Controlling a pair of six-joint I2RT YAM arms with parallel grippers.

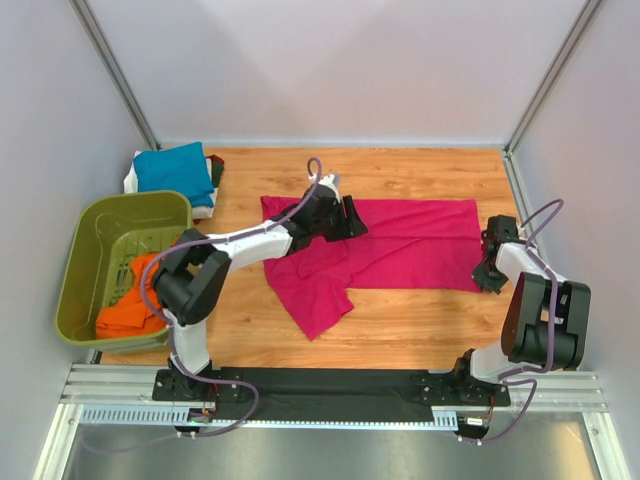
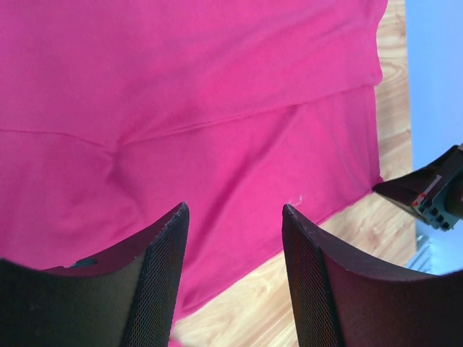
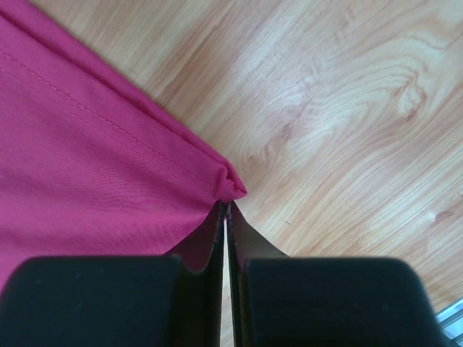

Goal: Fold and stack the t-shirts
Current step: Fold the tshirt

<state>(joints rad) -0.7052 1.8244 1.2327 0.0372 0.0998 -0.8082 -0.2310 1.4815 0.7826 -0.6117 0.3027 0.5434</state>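
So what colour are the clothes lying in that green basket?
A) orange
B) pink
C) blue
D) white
A: the orange clothes are heaped inside the basket, while the pink shirt lies spread out on the table and the blue shirt sits folded behind the basket.

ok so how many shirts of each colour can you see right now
magenta-pink shirt: 1
teal-blue shirt: 1
white shirt: 1, edge only
orange shirts: at least 1, bunched in the basket
total: at least 4
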